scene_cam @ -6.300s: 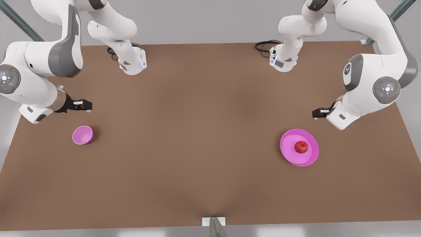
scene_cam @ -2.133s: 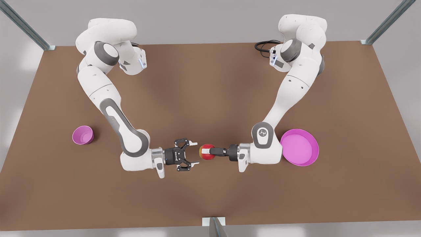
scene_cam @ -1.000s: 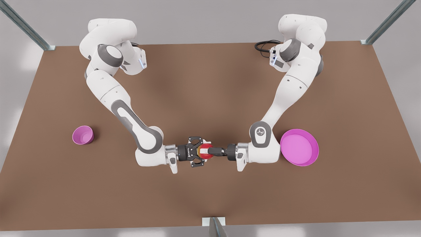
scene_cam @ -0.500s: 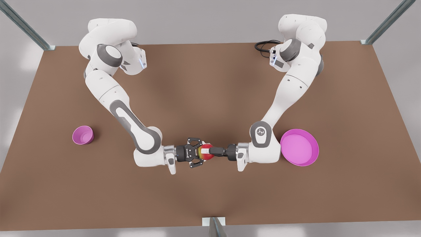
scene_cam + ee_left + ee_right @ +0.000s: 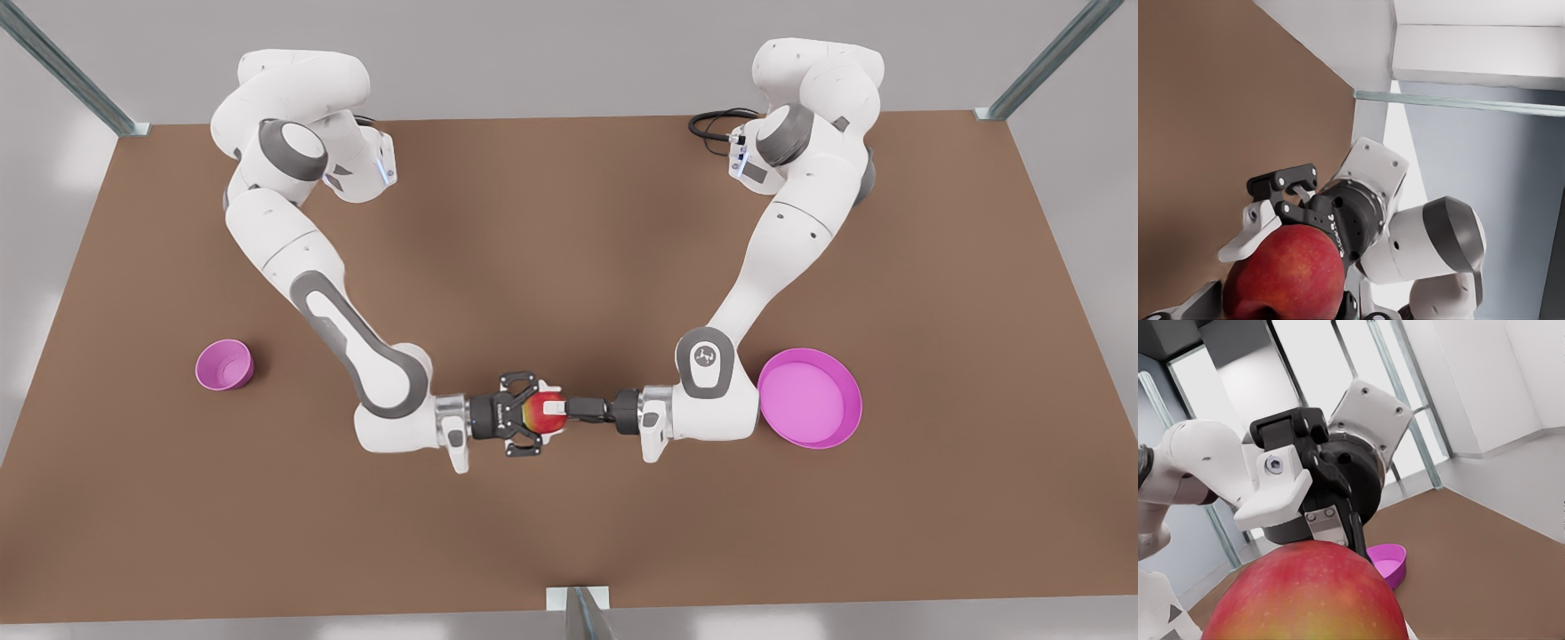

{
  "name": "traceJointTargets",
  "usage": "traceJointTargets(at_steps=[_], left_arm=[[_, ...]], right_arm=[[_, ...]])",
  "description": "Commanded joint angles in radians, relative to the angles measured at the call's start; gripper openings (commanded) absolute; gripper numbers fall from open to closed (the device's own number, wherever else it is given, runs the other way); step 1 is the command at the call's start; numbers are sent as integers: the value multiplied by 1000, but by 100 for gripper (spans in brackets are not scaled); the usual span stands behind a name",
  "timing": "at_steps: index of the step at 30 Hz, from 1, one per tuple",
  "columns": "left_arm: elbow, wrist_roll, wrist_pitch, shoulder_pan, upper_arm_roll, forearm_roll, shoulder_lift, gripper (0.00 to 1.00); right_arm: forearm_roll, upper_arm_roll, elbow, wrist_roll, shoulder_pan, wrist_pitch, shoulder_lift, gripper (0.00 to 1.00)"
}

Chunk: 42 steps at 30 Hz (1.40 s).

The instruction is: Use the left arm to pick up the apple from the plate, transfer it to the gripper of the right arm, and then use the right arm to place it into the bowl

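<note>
Closing on the apple (image 5: pixel 541 414), the right claw (image 5: pixel 531 415) now pinches it above mid-surface and has drawn it toward 9 o'clock. The handover looks nearly complete, though I cannot tell whether the left claw (image 5: pixel 556 409) has released.

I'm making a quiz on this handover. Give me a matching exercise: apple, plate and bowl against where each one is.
1 apple
2 plate
3 bowl

A front view's left, on its own
B between the left gripper and the right gripper
C front view's right, beside the left arm

Pairs: 1-B, 2-C, 3-A
</note>
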Motion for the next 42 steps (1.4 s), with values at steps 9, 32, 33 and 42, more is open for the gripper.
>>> traceJointTargets(at_steps=[9,32,33,42], left_arm=[[-2,-203,-299,157,2,159,-58,100],[-304,-455,-838,130,367,1089,-780,100],[-304,-455,-840,130,367,1089,-778,100],[-306,-458,-902,116,367,1090,-767,100]], right_arm=[[-307,-8,-7,75,-225,-304,-16,54],[-1697,-71,-41,-101,-523,-530,-287,55],[-1642,-135,-59,-114,-495,-488,-318,55],[-1286,-615,-584,-276,-317,33,-635,55]])
